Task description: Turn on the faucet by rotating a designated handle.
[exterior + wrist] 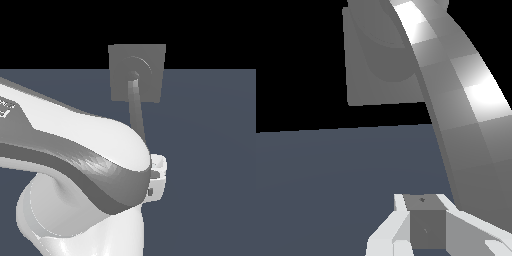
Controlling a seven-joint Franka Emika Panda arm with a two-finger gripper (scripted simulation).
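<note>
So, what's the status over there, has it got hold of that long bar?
Gripper beside handle, grip state unclear. Handle hangs down from faucet. Robot arm hides handle's tip in exterior view.

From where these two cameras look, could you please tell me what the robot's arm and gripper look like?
The arm is glossy white with rounded, bulbous casings and a broad dark grey band curving along it; a small dark marking sits near the exterior view's left edge. The gripper is white and angular, with a grey block-shaped pad between pale fingers. No cables show.
</note>
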